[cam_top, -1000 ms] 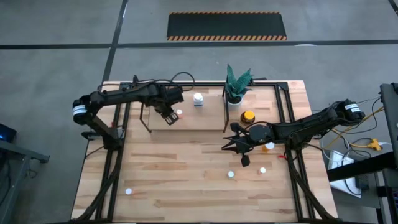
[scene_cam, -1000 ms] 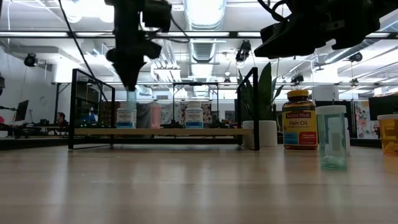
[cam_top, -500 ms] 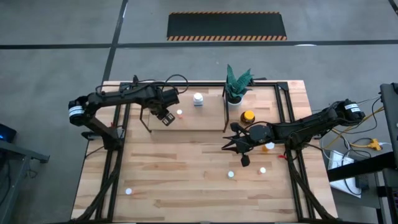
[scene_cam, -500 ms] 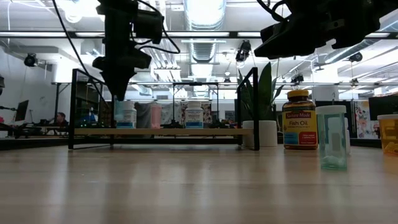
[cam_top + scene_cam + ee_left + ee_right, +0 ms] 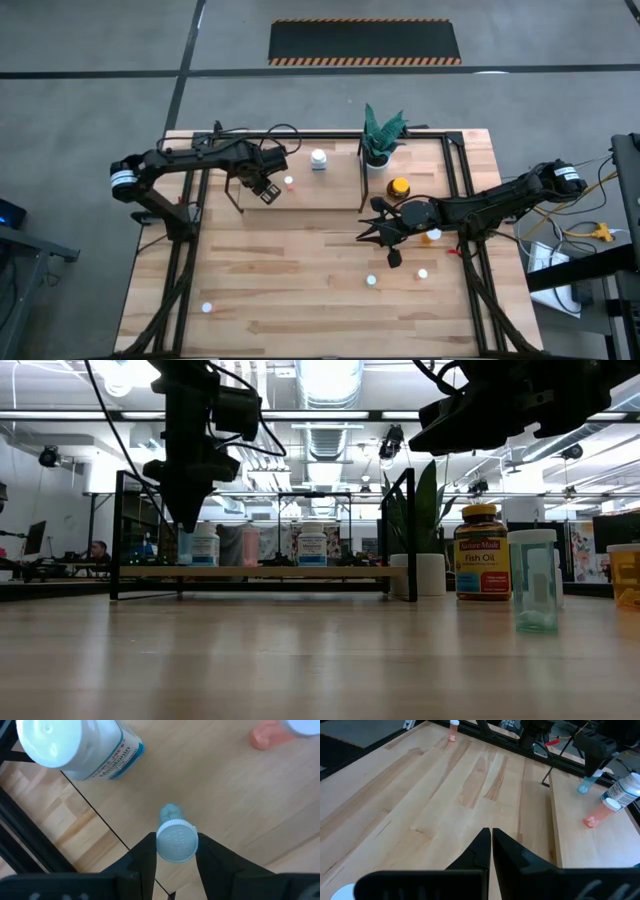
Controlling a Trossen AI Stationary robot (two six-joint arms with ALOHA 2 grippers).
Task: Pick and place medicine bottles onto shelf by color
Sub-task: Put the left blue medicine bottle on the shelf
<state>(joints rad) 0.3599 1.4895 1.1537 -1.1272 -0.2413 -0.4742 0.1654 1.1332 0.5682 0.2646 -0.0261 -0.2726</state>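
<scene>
My left gripper [image 5: 262,188] is over the left part of the shelf [image 5: 325,195], shut on a tiny pale green, white-capped bottle [image 5: 176,840]. A white-capped, blue-labelled bottle [image 5: 75,745] stands on the shelf right beside it. A pink bottle [image 5: 289,183] and a second white bottle [image 5: 318,158] stand farther right on the shelf. My right gripper [image 5: 491,837] is shut and holds nothing; it hovers over the table near the amber yellow-capped bottle [image 5: 399,188]. My left gripper pinches the pale green bottle by its cap [image 5: 172,851] between the two fingers [image 5: 146,854], coming from above and pointing down. The bottle hangs upright below the fingers. Its bottom [image 5: 583,789] is at the shelf panel; whether it rests there I cannot tell.
A green spiky plant [image 5: 380,135] in a white pot stands right of the shelf. Loose small bottles lie on the table: an orange one [image 5: 432,236], white-capped ones [image 5: 371,281] [image 5: 422,273] and one near the left corner [image 5: 208,307]. Black shelf bars [image 5: 118,535] rise at both ends.
My left gripper has moved toward the table's left edge and down, carrying the pale green bottle. The bottle was above the white bottle's top; now it is down at shelf level on that bottle's left.
</scene>
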